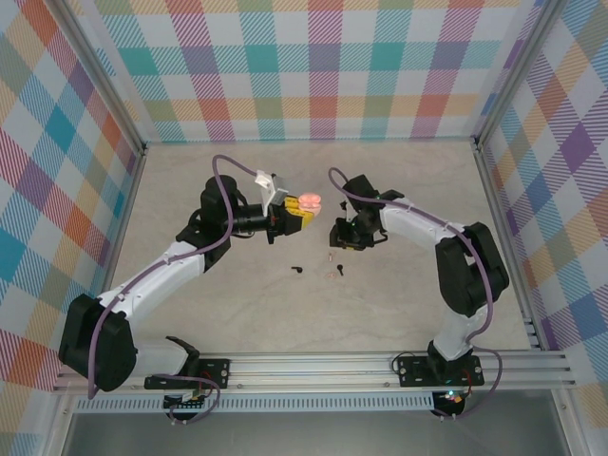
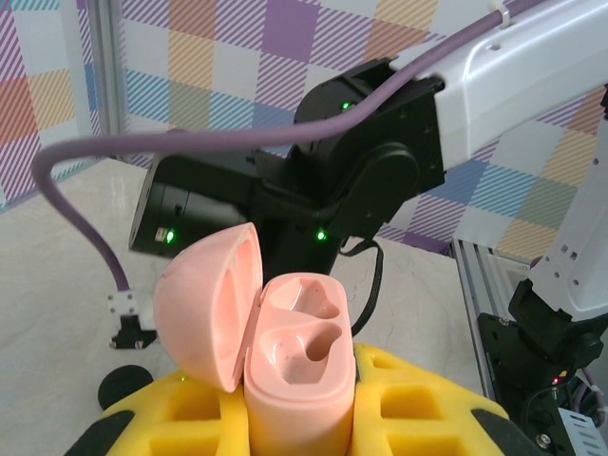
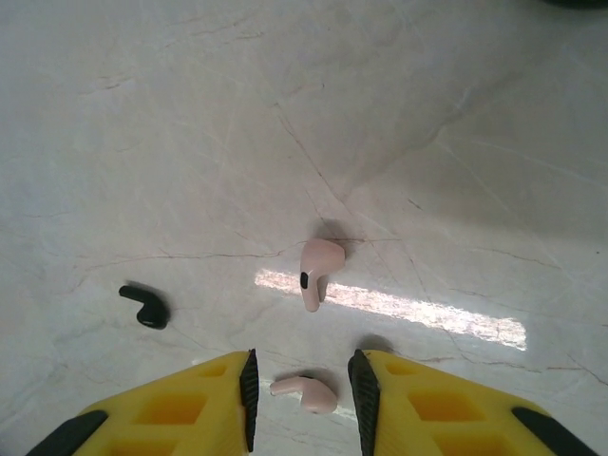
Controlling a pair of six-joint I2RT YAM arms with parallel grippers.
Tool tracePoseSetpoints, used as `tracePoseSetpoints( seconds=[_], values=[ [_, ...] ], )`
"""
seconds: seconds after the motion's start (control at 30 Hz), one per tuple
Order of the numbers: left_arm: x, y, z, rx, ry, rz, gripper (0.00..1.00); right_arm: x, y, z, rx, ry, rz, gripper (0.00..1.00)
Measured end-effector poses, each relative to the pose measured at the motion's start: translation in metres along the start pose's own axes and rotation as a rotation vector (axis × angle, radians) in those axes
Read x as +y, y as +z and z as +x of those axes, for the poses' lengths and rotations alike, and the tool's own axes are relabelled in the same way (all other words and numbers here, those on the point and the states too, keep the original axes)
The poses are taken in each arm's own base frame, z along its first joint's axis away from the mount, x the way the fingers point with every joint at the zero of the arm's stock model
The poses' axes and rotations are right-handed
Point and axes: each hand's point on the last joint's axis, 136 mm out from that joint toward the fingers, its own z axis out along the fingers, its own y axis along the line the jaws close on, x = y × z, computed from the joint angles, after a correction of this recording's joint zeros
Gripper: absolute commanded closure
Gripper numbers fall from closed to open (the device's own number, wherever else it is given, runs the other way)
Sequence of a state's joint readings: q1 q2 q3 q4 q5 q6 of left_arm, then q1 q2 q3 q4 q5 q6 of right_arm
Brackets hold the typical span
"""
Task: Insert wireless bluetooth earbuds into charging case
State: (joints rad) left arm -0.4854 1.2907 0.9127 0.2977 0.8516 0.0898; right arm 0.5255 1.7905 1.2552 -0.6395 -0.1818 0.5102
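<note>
Right gripper point(image 3: 304, 382) is still above a pink earbud point(image 3: 306, 393), long axis running jaw to jaw (parted, not pinching yet); left gripper point(image 1: 296, 211) clamps the open case point(image 2: 294, 380).

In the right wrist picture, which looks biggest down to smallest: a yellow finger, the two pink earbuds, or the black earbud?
1. Yellow finger, but it is closest to the camera.
2. Upper pink earbud and lower pink earbud: about alike.
3. Black earbud, slightly smaller.
</note>
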Motion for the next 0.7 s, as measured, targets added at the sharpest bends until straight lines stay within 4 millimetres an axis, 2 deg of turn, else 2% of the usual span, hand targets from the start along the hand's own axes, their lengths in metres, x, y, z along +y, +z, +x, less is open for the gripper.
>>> tracePoseSetpoints(
  seconds=[0.7],
  values=[
    [-0.003,-0.003,-0.001,-0.002,0.002,0.000,0.90,0.002,0.043,0.000,0.071,0.024,0.118,0.60]
  ],
)
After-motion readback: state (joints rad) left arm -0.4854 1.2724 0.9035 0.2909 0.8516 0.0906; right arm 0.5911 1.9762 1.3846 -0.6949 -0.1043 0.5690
